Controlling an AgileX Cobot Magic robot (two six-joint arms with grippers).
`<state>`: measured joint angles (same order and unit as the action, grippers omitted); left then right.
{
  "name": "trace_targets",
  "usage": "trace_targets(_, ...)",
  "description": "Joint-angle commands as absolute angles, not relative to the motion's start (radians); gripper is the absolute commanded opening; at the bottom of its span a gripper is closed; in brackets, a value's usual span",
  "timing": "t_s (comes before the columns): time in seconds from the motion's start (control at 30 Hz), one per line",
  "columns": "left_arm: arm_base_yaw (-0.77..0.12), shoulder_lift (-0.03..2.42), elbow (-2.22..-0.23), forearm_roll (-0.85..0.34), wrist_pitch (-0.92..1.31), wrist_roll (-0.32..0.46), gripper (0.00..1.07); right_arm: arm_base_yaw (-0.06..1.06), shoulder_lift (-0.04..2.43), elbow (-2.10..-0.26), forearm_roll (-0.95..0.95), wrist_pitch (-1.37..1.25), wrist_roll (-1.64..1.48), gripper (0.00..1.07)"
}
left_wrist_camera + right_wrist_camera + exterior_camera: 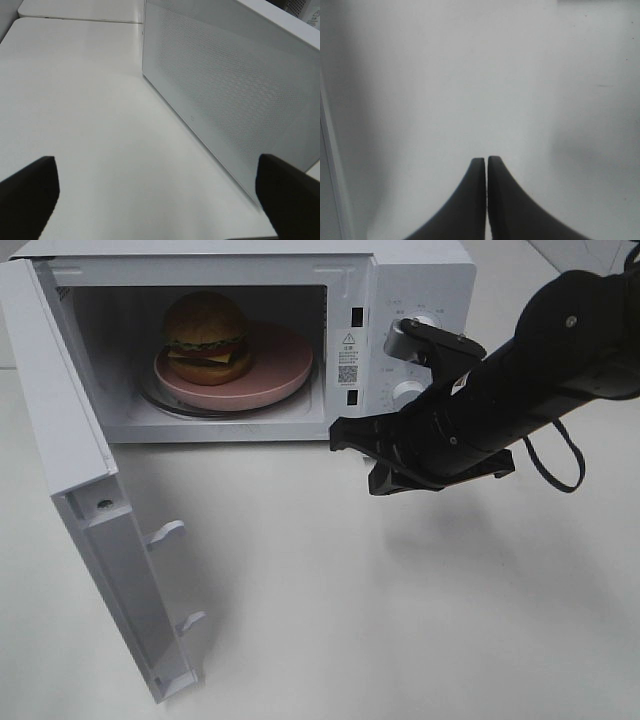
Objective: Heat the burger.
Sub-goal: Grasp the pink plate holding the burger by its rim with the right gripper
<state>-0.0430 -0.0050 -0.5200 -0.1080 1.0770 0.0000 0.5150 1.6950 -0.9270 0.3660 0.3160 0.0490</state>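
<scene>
1. White tabletop (400, 620) carries a white microwave (250, 255), its door (90, 500) swung wide open.
2. Inside, the burger (207, 335), with its glossy brown bun, lettuce, tomato and cheese, sits on a pink plate (285, 365).
3. Right gripper (340, 435), jaws pressed together and empty, hovers just before the microwave's front.
4. Left gripper (155, 165) is spread wide beside the microwave's perforated wall, holding nothing.

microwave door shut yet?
No, the door stands wide open, and the burger on its plate shows inside the microwave.
</scene>
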Motion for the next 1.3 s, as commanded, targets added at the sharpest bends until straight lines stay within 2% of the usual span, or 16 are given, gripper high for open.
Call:
trace_targets(0.03, -0.038, -0.008, -0.518, -0.109, 1.068, 0.0, 1.0, 0.512, 1.688, -0.949, 0.322, 0.382, 0.008, 0.0)
trace_targets(0.17, -0.038, -0.008, -0.518, -0.109, 1.068, 0.0, 1.0, 0.512, 1.688, -1.024, 0.205, 0.519, -0.097, 0.0)
trace_targets(0.4, -0.038, -0.008, -0.518, -0.109, 1.068, 0.0, 1.0, 0.513, 1.688, -1.105, 0.121, 0.644, -0.296, 0.0)
trace_targets(0.67, -0.038, -0.008, -0.518, -0.109, 1.068, 0.0, 1.0, 0.515, 1.688, -1.154, 0.087, 0.724, -0.725, 0.02)
trace_targets(0.83, -0.038, -0.008, -0.518, -0.109, 1.068, 0.0, 1.0, 0.515, 1.688, -1.154, 0.077, 0.72, -1.113, 0.06)
trace_targets(1.2, -0.038, -0.008, -0.518, -0.109, 1.068, 0.0, 1.0, 0.515, 1.688, -1.154, -0.055, 0.656, -1.271, 0.14)
trace_targets(1.27, -0.038, -0.008, -0.518, -0.109, 1.068, 0.0, 1.0, 0.54, 1.688, -1.154, -0.149, 0.605, -1.272, 0.22)
trace_targets(1.3, -0.038, -0.008, -0.518, -0.109, 1.068, 0.0, 1.0, 0.54, 1.688, -1.154, -0.149, 0.605, -1.272, 0.22)
